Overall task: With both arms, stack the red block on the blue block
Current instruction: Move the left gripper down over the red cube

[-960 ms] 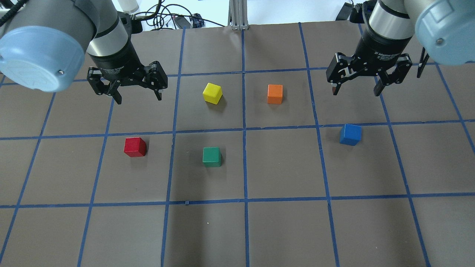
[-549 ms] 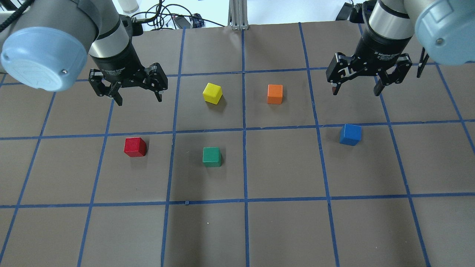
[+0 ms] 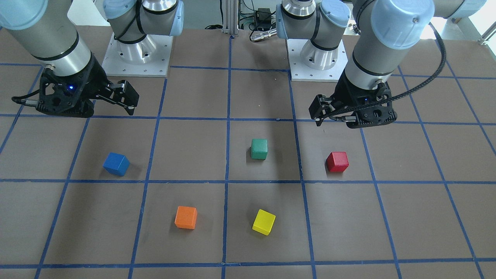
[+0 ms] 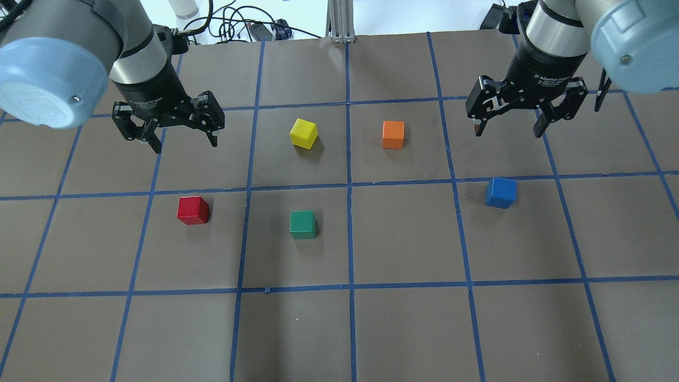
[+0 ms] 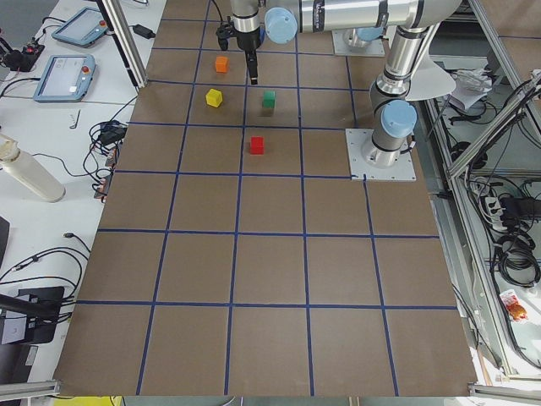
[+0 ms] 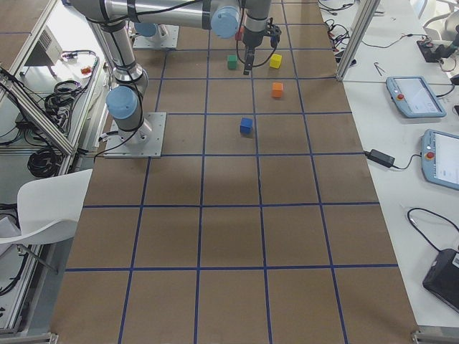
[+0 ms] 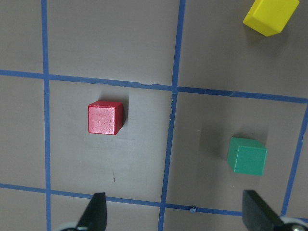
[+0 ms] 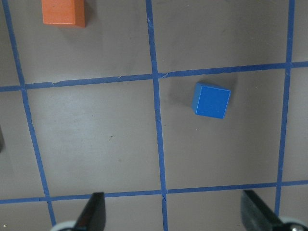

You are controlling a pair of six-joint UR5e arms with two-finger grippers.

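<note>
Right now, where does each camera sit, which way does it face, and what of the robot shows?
Overhead: behind robot, looking forward and down; left gripper, right gripper, both open.
Front-facing: across table, facing robot; both bases, grippers.
Exterior left: table's left end; left arm nearest.
Exterior right: opposite end; right arm nearest.
Left wrist: down on red block; own fingertips.
Right wrist: down on blue block; own fingertips.
Overhead and left wrist share the red block.

Red block (image 4: 193, 210): small matte cube, flat on table (image 4: 403, 329), on my left side, free on all sides. Blue block (image 4: 501, 192): same-size cube, flat on table, slightly turned, on my right, well apart from red. My left gripper (image 4: 185, 144) hovers near red block, fingers spread, empty. My right gripper (image 4: 508, 132) hovers near blue block, fingers spread, empty.
</note>
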